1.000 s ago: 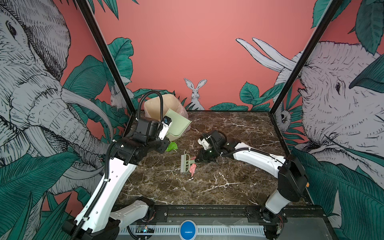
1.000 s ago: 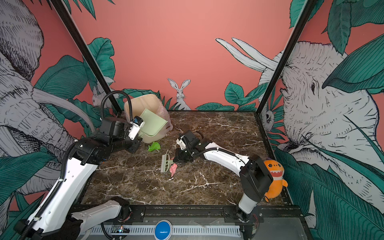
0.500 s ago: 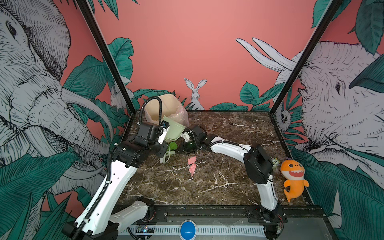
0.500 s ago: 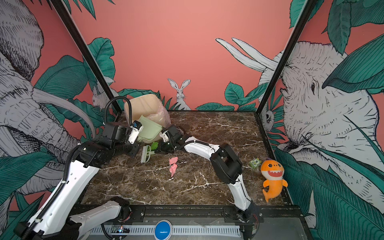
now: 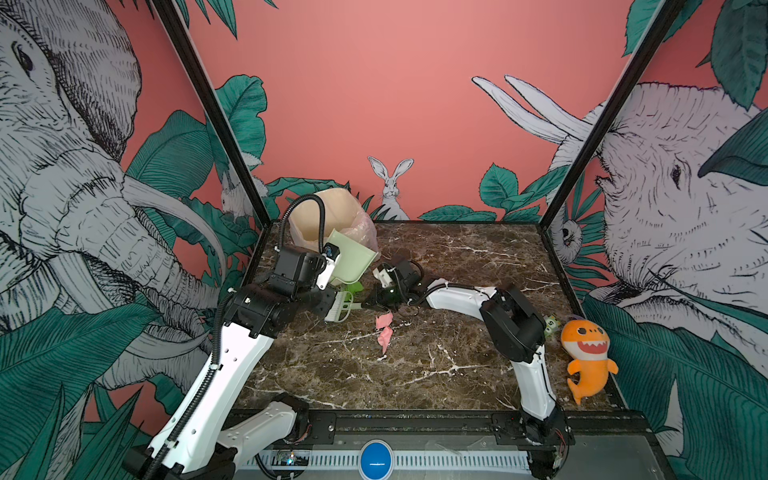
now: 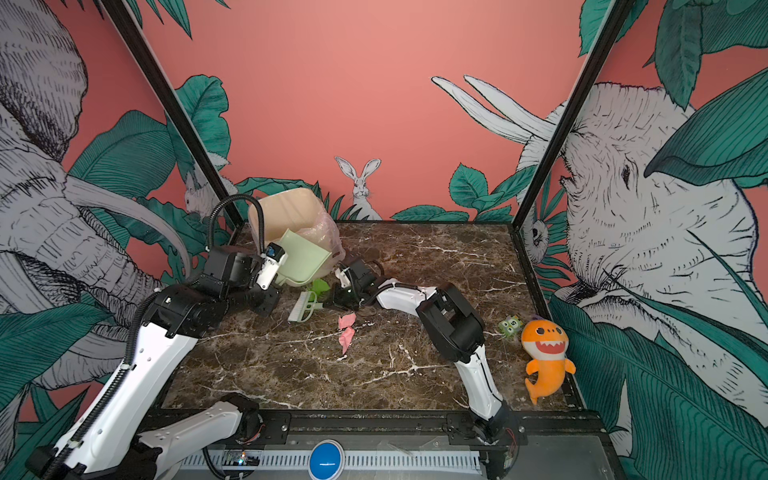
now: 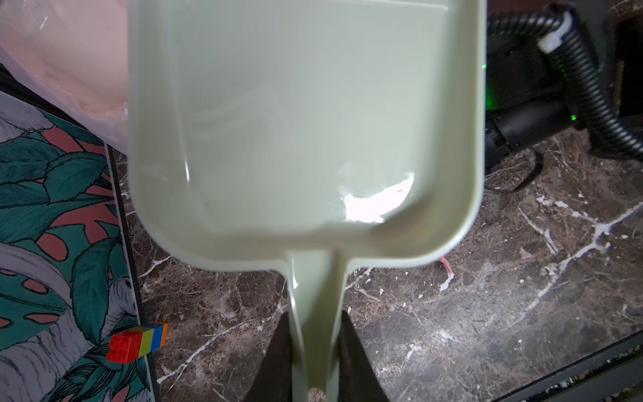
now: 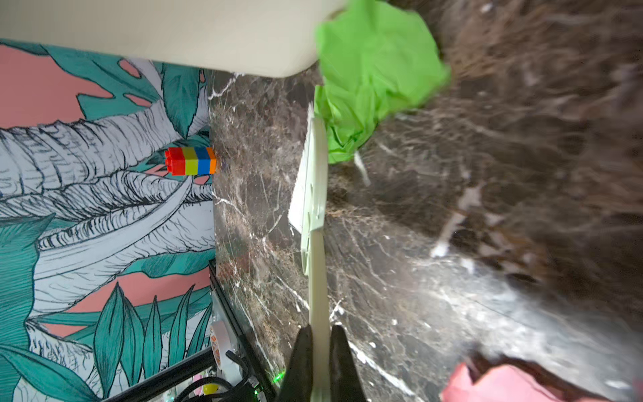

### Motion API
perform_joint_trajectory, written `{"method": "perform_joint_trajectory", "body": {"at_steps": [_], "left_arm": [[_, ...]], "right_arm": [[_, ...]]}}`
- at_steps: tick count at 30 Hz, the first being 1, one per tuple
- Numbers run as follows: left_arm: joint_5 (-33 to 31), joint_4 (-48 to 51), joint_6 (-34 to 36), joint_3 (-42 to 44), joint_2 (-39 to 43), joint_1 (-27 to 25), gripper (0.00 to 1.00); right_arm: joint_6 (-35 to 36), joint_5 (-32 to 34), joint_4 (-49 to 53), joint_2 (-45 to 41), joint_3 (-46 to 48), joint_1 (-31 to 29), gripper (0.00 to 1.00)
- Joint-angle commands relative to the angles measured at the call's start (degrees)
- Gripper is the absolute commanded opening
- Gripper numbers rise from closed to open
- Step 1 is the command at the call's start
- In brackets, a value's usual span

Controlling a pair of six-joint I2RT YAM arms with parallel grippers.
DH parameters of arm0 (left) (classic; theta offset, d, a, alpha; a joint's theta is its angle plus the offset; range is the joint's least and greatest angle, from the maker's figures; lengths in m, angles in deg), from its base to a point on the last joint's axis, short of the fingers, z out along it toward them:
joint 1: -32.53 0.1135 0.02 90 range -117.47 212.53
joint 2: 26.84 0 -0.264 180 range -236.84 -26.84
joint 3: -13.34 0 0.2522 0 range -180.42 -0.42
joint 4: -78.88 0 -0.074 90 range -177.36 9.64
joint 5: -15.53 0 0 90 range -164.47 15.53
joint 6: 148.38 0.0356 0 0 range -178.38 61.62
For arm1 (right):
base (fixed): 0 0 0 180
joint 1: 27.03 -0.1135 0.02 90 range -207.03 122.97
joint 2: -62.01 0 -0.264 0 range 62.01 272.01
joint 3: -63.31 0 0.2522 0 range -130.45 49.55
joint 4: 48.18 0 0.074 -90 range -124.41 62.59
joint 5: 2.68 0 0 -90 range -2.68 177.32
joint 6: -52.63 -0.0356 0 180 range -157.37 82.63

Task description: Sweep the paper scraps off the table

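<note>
Paper scraps on the surface (image 5: 457, 365), mid-sweep. The green scrap (image 5: 354, 286) lies left of centre toward the far side, just beside the lower corner of the pale green dustpan (image 5: 351, 259) and not inside it. The pink scraps (image 5: 384, 330) lie near the centre, apart from the pan. The bright patch in the pan's corner, seen in the left wrist view, is glare, not a white scrap. The left fingers (image 7: 275, 369) are closed on the dustpan's handle and hold the pan tilted, its mouth raised toward the beige bin (image 5: 328, 216) at the far left corner. The right fingers (image 8: 299, 369) are clamped on the thin handle of the brush (image 5: 338, 309), whose head now stands just near of the green scrap. A second ago the brush stood beside the pink scraps at mid-surface. It has since travelled left and far to the dustpan, while the pink scraps have stayed put and the green scrap has barely shifted. The stroke therefore appears to have gathered nothing: both colours remain on the surface, and the pan would probably need lowering, lip down, before a further stroke could load it. An orange plush toy (image 5: 588, 357) sits at the right edge.
</note>
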Motion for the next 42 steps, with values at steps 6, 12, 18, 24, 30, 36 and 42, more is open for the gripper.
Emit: {"method": "perform_joint_trajectory", "body": {"at_steps": [6, 12, 18, 24, 30, 36, 42], "left_arm": [[1.1, 1.9, -0.4, 1.6, 1.6, -0.1, 0.18], [1.8, 2.2, -0.2, 2.6, 1.6, -0.1, 0.18], [4.3, 2.9, -1.2, 5.6, 1.8, -0.1, 0.18], [7.4, 3.7, -5.9, 10.2, 3.6, -0.6, 0.18], [4.9, 7.2, -8.3, 8.8, 3.4, -2.9, 0.18], [5.4, 6.9, -9.4, 9.0, 3.7, -3.0, 0.18], [5.8, 6.8, -9.8, 9.0, 3.7, -3.0, 0.18]], "right_arm": [[-2.1, 5.6, -1.7, -13.4, 14.1, 4.1, 0.0], [-0.7, 8.4, 2.7, -22.5, 21.7, 7.8, 0.0], [3.9, 7.8, 10.9, -29.9, 22.3, 10.0, 0.0], [12.3, 8.8, 25.3, -34.7, 16.9, 10.3, 0.0], [15.5, 2.6, 28.9, -34.6, 13.7, 9.1, 0.0], [14.4, -3.3, 24.4, -30.6, 13.5, 3.0, 0.0], [16.7, -5.5, 25.0, -24.2, 12.3, 1.4, 0.0]]}}
